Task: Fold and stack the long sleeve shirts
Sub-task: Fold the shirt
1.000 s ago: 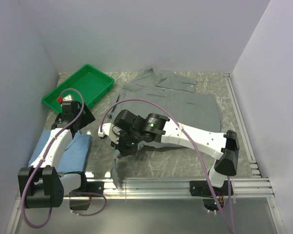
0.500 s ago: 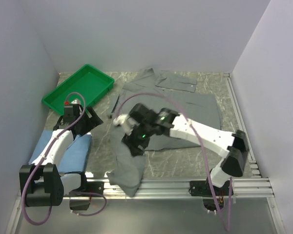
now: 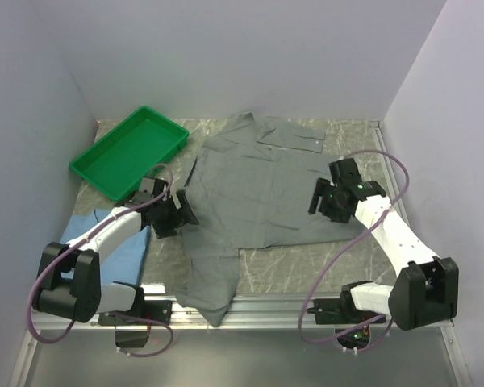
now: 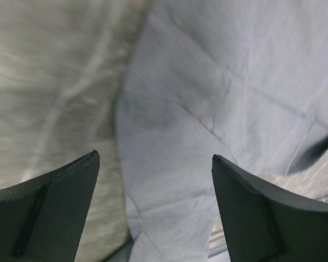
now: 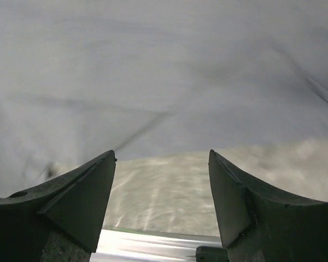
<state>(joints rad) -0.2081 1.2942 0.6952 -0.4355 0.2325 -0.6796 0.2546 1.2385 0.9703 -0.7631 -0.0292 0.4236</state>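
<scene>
From above, your plain grey collared shirt (image 3: 274,181) lies spread across the middle of the bench (image 3: 306,270), one sleeve trailing to the near edge. The folded light blue shirt (image 3: 127,251) sits near left. The left end effector (image 3: 180,212) is at the grey shirt's left edge, the right end effector (image 3: 316,197) over its right side.

Left wrist view: fingers apart, empty, grey cloth below.

Right wrist view: fingers apart, empty, hem just ahead.

You seem to be starting the grey shirt's fold, so next pinch an edge.

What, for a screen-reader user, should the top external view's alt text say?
Grey shirt spread on a table, a sleeve trailing off the near edge; left gripper and right gripper, both open, above it. Blue shirt and green tray at left.
</scene>
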